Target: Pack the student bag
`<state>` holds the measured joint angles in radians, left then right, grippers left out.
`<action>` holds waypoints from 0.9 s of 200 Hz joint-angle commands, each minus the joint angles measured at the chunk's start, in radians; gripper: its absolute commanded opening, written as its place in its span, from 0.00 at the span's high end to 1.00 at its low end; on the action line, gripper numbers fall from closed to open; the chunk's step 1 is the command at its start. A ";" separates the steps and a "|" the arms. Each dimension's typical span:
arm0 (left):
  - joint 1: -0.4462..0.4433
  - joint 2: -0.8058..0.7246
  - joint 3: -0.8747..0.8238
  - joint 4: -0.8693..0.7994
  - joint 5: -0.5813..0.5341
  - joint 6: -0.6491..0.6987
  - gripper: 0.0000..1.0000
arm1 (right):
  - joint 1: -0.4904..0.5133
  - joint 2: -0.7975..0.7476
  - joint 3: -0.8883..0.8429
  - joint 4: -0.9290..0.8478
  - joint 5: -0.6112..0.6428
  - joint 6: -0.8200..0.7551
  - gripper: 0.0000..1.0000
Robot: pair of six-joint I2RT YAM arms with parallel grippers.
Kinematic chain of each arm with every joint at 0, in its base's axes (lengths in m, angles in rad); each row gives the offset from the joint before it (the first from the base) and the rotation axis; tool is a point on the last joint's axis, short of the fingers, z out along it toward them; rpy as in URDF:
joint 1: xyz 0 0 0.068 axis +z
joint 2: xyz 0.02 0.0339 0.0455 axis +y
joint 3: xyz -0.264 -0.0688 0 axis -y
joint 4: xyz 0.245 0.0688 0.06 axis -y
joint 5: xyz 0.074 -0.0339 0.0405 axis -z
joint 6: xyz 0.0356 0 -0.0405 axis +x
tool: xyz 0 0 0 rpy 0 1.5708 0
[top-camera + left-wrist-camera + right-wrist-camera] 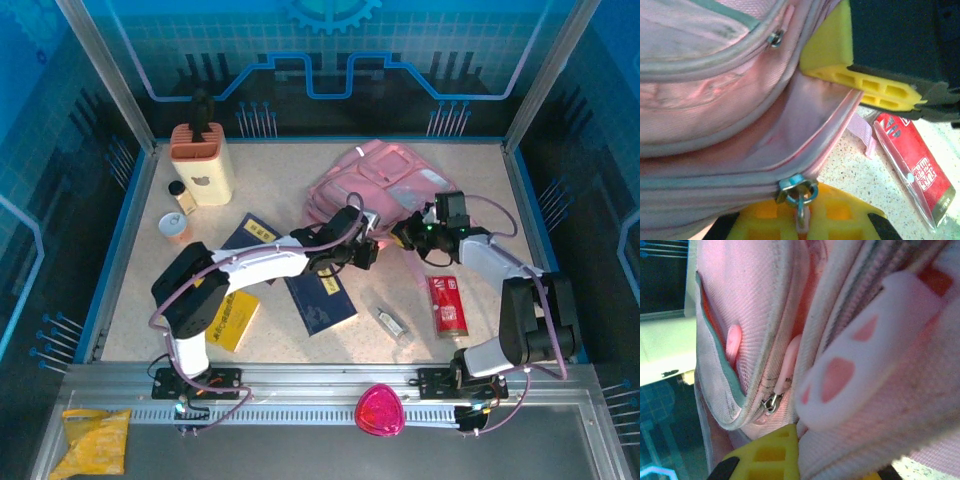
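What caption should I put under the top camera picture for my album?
Left gripper and right gripper clamp the pink student bag beside blue books.

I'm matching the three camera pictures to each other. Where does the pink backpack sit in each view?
Top external: the backpack lies at the far side of the table, right of centre.
Left wrist: left and centre, close up, its zip running diagonally.
Right wrist: across most of the picture, very close.
Shared landmark: the speckled table, also seen at lower right in the left wrist view.
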<state>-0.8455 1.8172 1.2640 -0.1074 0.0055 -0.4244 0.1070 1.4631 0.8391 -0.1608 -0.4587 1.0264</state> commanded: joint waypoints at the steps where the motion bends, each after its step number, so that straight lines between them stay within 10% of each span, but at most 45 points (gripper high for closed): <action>1: 0.031 -0.106 -0.025 -0.084 0.001 0.073 1.00 | -0.068 0.013 0.085 -0.096 0.046 -0.180 1.00; 102: 0.080 -0.102 -0.060 -0.073 0.120 -0.014 1.00 | -0.132 0.147 0.314 -0.234 0.071 -0.306 1.00; 180: 0.022 -0.024 0.035 -0.043 0.129 -0.078 1.00 | -0.147 0.048 0.274 -0.397 0.058 -0.373 0.40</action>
<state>-0.8104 1.7874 1.2469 -0.1677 0.0887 -0.4595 -0.0208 1.6070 1.1458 -0.4980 -0.3882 0.6792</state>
